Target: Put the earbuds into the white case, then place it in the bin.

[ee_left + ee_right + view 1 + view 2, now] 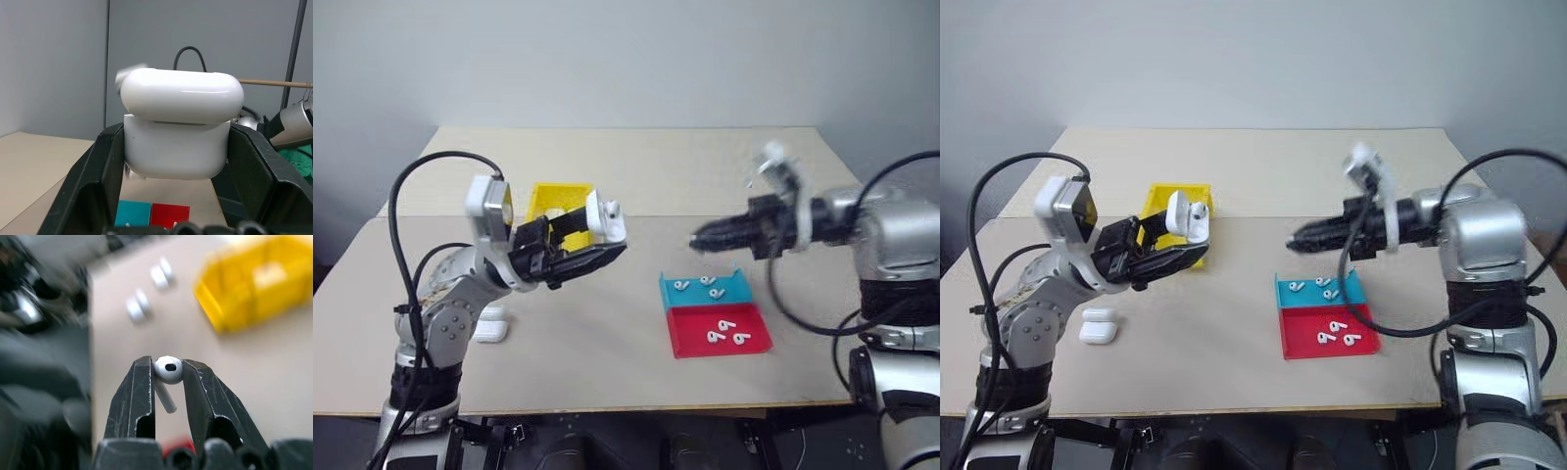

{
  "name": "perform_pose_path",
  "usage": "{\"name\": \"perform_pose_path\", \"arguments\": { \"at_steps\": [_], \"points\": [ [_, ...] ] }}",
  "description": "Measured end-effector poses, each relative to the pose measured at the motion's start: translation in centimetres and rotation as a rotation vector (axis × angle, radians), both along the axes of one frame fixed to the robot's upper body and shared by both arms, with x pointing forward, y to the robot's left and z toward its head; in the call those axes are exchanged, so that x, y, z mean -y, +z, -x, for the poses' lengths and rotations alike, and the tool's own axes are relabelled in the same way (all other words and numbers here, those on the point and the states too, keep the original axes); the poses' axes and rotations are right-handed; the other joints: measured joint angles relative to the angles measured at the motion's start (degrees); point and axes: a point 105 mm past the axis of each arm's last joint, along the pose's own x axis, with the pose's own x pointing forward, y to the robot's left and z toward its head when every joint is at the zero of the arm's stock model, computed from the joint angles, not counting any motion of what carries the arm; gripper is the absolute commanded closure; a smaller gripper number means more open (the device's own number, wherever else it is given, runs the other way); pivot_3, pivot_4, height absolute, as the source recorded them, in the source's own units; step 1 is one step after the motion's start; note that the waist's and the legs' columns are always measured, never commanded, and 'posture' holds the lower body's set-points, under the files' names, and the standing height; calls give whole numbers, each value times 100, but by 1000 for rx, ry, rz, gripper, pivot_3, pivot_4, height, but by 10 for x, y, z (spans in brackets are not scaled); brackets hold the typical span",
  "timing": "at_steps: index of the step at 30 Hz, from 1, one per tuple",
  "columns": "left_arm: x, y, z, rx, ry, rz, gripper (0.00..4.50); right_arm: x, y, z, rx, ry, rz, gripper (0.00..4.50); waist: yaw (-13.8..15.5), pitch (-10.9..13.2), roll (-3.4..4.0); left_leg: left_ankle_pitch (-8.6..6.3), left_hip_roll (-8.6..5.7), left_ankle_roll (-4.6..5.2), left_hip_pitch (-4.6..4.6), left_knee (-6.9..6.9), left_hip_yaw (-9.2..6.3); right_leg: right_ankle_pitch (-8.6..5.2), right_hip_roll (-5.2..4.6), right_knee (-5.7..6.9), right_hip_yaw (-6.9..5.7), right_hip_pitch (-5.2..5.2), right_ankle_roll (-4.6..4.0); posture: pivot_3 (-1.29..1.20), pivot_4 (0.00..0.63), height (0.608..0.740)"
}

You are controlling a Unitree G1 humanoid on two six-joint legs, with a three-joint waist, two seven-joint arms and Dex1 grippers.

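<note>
Trays sit nearest on the table (607,352): a red tray (720,330) with earbuds lying in it, and just behind it, touching, a teal tray (705,290) with more earbuds. A spare closed white case (1098,327) lies near the left arm's base.

Above the table, the left pincer (176,147) is clamped on the white case (177,129), its lid hinged up and the well facing across toward the other arm. The right pincer (166,374) pinches one earbud (167,372) by its head, stem hanging loose between the fingers; in the head views it points level toward the case, with a clear gap between the two.

The step in hand appears to be seating this earbud. To do it well, the right arm should probably turn the stem to line up with an open socket, approach slowly along the socket's axis, and release only once the stem is partly in; the pinch is on a rounded head, so the bud could twist or slip.

Farthest back, the yellow bin (1185,196) stands behind the left pincer.
</note>
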Motion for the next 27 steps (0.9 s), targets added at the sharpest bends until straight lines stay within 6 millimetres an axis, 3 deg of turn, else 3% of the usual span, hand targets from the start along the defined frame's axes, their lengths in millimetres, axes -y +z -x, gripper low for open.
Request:
{"name": "perform_pose_path", "arguments": {
  "at_steps": [4, 12, 27],
  "points": [
    [7, 1, -4, -7, -39, 18, 1670, -14, 18, 11, -34, 8, -243, 3848, 21, 0, 1, 1, -2, -1, -5, 0, 2, 0, -1, 3, 1, -5, 0, 0, 150, 740],
    [26, 4, -19, -4, -57, 43, 1670, -50, 27, 29, -68, 32, -352, 3848, 30, -1, 2, 0, -3, 0, -7, 0, 1, 0, -1, 4, 1, -4, 0, 0, 150, 740],
    [28, -1, -27, -26, -43, 50, 1670, -50, 15, 32, -56, -50, -368, 3848, -16, -1, 2, -1, -3, 3, -8, -2, -1, 0, -2, 2, 1, -5, 0, 0, 150, 740]
  ]
}}
